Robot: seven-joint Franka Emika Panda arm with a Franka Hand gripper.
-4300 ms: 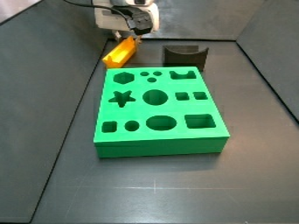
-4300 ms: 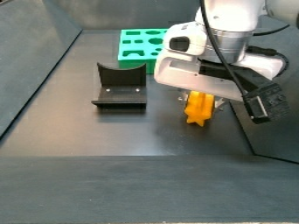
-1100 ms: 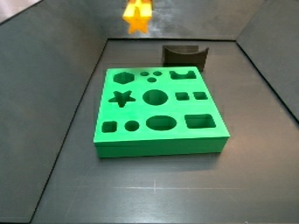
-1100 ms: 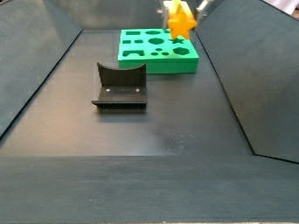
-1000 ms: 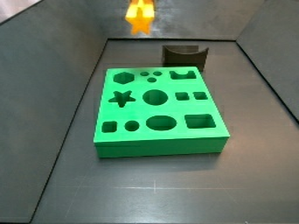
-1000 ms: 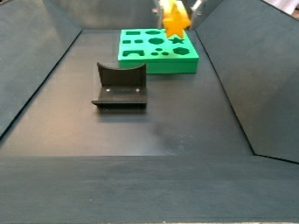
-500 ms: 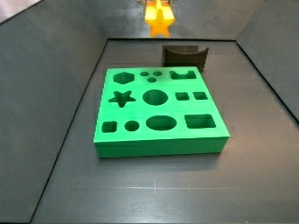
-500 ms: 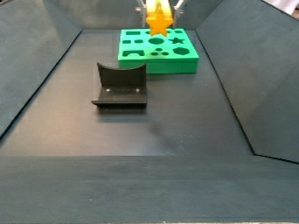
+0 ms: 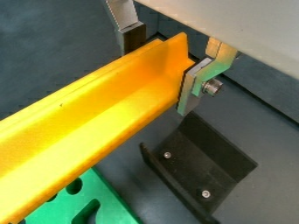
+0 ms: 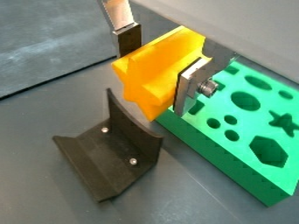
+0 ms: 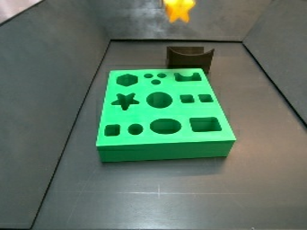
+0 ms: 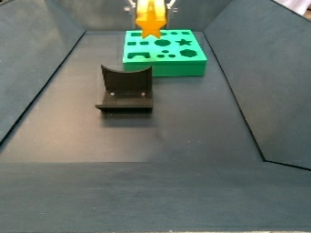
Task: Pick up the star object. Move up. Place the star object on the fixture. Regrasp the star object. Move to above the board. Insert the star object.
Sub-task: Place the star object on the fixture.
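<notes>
The gripper hangs high above the bench, its jaws clamped on the star object, one silver finger pressed to each side of the orange-yellow bar. In both wrist views the fingers and part of the pale gripper body show; the rest of the arm is out of frame. In both side views the gripper is cut off by the upper edge, and just the lower part of the star object shows at the top, well clear of the floor. The fixture sits below the bar on the dark floor, just beside the green board. In a wrist view the board is a mere corner, mostly hidden beneath the bar.
</notes>
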